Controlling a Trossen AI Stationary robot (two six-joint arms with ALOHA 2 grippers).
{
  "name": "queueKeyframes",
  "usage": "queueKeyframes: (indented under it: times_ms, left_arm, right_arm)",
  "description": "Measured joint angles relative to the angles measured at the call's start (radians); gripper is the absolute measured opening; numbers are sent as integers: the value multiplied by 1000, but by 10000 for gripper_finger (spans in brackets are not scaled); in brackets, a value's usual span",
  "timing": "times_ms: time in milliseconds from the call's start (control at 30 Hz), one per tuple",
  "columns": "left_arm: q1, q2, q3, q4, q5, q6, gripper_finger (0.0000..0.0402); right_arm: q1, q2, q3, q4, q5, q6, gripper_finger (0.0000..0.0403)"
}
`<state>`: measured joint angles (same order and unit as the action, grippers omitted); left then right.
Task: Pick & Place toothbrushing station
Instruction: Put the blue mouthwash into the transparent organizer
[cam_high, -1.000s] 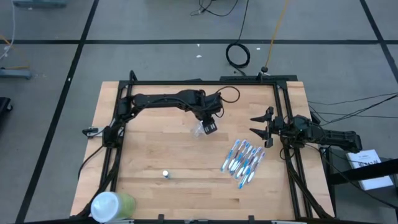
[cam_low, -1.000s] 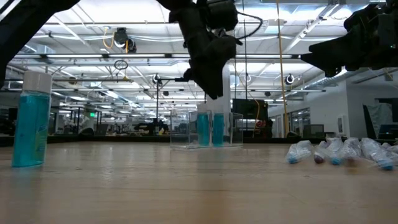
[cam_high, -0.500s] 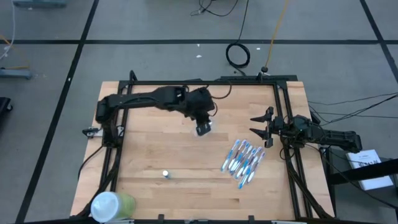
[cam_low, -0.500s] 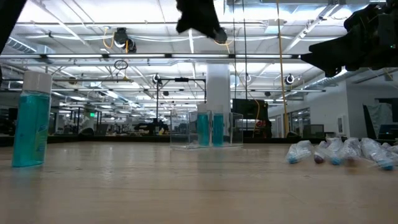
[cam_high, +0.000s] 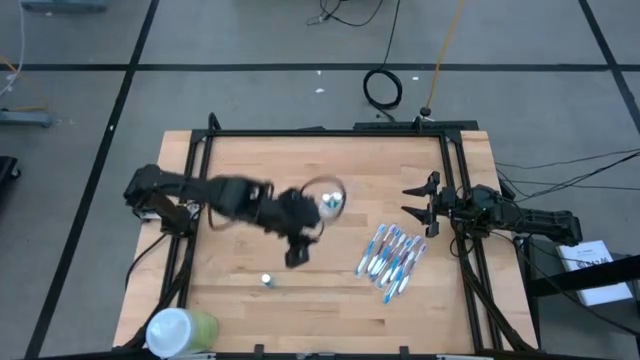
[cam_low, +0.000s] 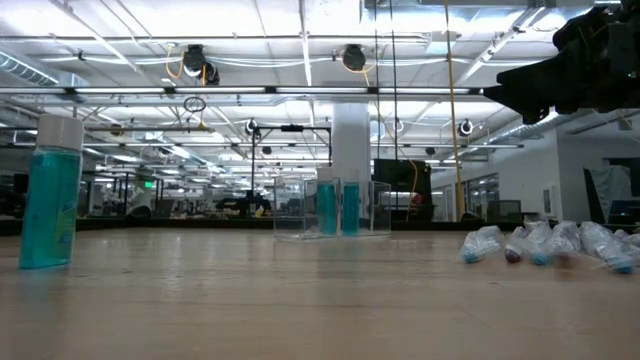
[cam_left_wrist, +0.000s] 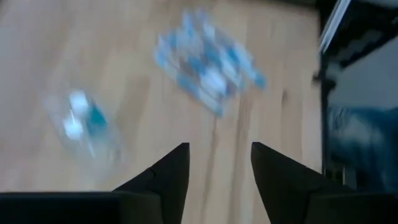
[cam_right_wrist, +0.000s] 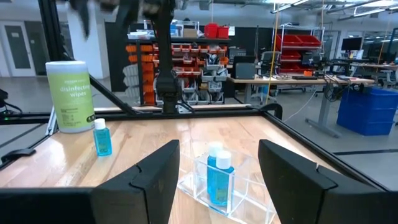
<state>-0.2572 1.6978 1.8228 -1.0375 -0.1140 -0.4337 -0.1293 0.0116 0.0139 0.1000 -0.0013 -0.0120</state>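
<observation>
- A wooden desk (cam_high: 230, 300) seen from above, with a dark robot arm at each side.
- The left hand (cam_high: 297, 252) is over the middle of the desk, blurred. Its own camera shows the two dark fingers (cam_left_wrist: 163, 180) parted, with only bare wood between them; it grips nothing.
- The small clear plastic cup (cam_high: 328, 197) stands upright on the desk near the left hand, not touching it. It holds two teal tubes (cam_right_wrist: 217, 177) with white caps.
- A third teal tube (cam_high: 266, 280) stands alone on the desk, nearer the front edge and well apart from the cup.
- The blue-and-white toothbrushes (cam_high: 392, 250) lie side by side in a loose bundle on the desk's right half, between the cup and the right arm.
- The right hand (cam_high: 420, 210) waits at the desk's right edge, its fingers spread wide and empty, pointing towards the cup.
- A green cup with a white lid (cam_high: 180, 328) sits at the desk's front left corner, far from everything else.
</observation>
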Motion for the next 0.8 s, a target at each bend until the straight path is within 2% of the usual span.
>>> queueKeyframes:
  times_ms: [133, 400, 800]
  left_arm:
    - [-104, 2, -106, -72, -15, -188, 204]
    - [-241, 2, -309, -75, 28, -543, 229]
    - [-272, 2, -430, -106, 58, -833, 232]
  right_arm:
    - [0, 0, 0, 0, 0, 0, 212]
    - [0, 0, 0, 0, 0, 0, 212]
    - [0, 0, 0, 0, 0, 0, 212]
